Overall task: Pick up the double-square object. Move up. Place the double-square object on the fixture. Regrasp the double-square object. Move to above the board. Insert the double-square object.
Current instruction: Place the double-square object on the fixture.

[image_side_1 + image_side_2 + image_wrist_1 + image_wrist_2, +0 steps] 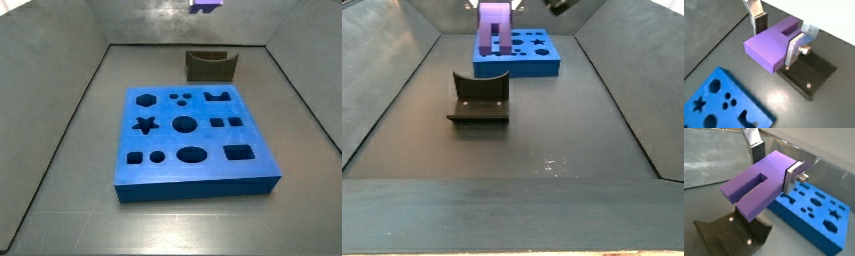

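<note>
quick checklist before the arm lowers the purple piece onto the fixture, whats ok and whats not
1. Grip: the gripper is shut on the double-square object, silver fingers on both its sides. Ok.
2. Height: in a side view the piece hangs high above the fixture, touching nothing. Ok.
3. Notch free: the fixture's U-shaped notch holds nothing. Ok.
4. Alignment over the notch: wrist views show the fixture below and partly hidden by the piece. Cannot tell.
5. Board clear of the path: it lies apart from the fixture. Ok.
</note>
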Robot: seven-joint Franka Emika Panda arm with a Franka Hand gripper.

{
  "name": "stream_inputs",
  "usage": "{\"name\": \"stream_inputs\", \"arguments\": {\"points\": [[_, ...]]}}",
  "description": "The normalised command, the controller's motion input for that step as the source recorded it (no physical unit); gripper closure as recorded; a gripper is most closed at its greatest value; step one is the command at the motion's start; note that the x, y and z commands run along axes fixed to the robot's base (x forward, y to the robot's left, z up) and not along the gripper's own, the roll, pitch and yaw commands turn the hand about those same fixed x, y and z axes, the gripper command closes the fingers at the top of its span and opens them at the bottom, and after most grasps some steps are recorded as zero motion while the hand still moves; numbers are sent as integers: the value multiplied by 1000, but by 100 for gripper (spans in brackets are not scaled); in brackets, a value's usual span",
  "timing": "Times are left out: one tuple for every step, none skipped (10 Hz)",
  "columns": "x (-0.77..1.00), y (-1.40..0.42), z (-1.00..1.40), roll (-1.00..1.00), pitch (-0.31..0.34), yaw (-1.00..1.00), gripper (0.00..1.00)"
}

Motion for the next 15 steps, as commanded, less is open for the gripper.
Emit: {"name": "stream_inputs", "arguments": {"points": [[428,56,-24,-742,53,-98,100],[358,56,-25,-586,52,-94,100],[313,55,-23,-481,50,-93,100],[221,48,-19,-284,51,-87,100],[143,35,-13,-209,47,-82,100],[123,137,-1000,-1000,171,-94,100],[126,142,-1000,-1000,155,-112,100],[145,141,-1000,-987,190,-156,100],[157,141,-1000,-892,180,-163,100],[171,144,-1000,-694,133,-186,100],[172,145,-1000,-539,100,-195,100],[177,149,-1000,-378,68,-197,100],[186,140,-1000,-255,40,-187,100],[176,129,-902,-190,3,-169,100],[147,107,-710,-179,-20,-152,100]]}}
